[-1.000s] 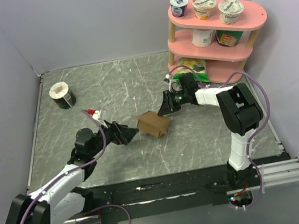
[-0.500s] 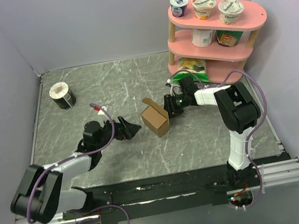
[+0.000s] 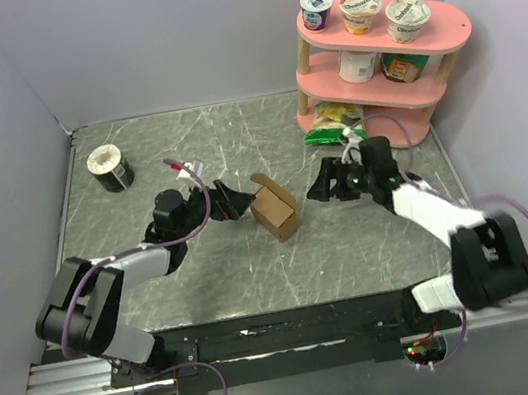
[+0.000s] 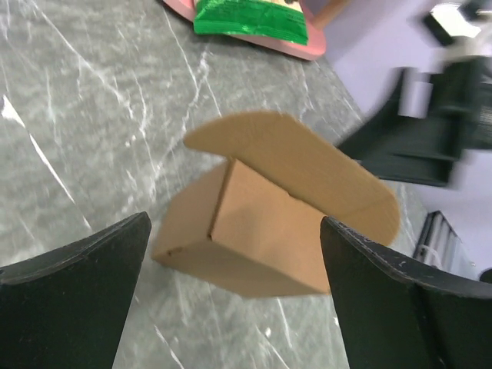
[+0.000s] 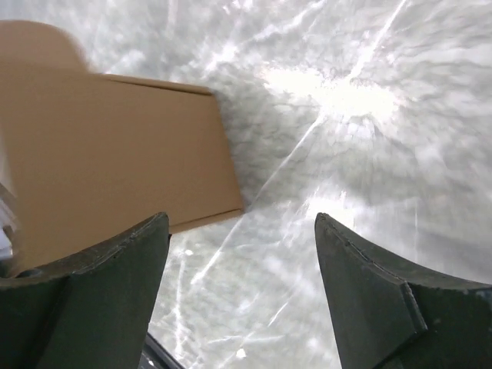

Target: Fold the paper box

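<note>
There is 1 paper box (image 3: 278, 217), 2 arms, 1 round tub (image 3: 110, 168) and 1 pink shelf (image 3: 446, 25). The shelf carries 3 foil-topped cups (image 3: 361, 11) on its top tier, 2 containers (image 3: 359, 65) on the middle tier and 1 green packet (image 3: 337, 119) at the bottom.

The table (image 3: 205, 268) is grey stone-look with white veins, slightly glossy under the light. Plain pale lilac walls (image 3: 167, 41) close it in on 3 sides.

The box stands near the middle of the table. It is a small cuboid of smooth, unprinted brown cardboard, with 1 round-edged flap (image 4: 300, 161) lifted open above it. The tub is black and white and sits far off at the back left corner. The shelf has rounded pink boards on wooden posts at the back right.

The left gripper (image 3: 241, 202) is just beside the box's left side. Its 2 black fingers (image 4: 77, 296) are spread wide and hold nothing, with the box ahead of them. I cannot tell whether they touch it. The right gripper (image 3: 316, 192) is near the box's right side but apart from it. Its fingers (image 5: 384, 307) are also wide apart and empty, and in its wrist view the box lies ahead and to the left.
</note>
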Controlling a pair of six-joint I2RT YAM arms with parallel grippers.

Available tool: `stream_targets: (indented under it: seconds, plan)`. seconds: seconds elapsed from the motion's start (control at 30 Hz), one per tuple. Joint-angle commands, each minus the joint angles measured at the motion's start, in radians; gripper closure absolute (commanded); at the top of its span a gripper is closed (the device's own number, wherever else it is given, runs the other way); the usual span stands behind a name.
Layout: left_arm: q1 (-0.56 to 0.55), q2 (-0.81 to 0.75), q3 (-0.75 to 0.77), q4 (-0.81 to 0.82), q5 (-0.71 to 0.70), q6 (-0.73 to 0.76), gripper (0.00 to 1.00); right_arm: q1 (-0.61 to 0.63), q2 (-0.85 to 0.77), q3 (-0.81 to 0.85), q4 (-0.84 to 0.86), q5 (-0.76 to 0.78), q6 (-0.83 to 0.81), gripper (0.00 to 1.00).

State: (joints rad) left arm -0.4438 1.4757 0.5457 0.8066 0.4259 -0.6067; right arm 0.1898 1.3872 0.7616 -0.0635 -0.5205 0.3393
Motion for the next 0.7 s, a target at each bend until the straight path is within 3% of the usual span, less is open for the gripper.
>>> stream_targets:
  seconds: [0.0,0.07,0.27,0.4,0.67]
  plan:
    - [0.005,0.052,0.086,0.029,0.008,0.073,0.01,0.007,-0.279,-0.111,0.038,0.108,0.108,0.18]
    - [0.010,0.072,0.120,0.022,0.010,0.103,0.01,0.025,-0.391,-0.142,0.012,0.128,0.128,0.18]
    - [0.040,0.143,0.200,0.003,0.096,0.163,0.01,0.175,-0.510,-0.072,-0.194,0.292,0.191,0.18]
    - [0.057,0.144,0.197,0.006,0.103,0.148,0.01,0.339,-0.472,0.005,-0.268,0.480,0.228,0.20]
    - [0.057,0.115,0.172,-0.030,0.068,0.148,0.01,0.505,-0.253,0.151,-0.321,0.675,0.234,0.27]
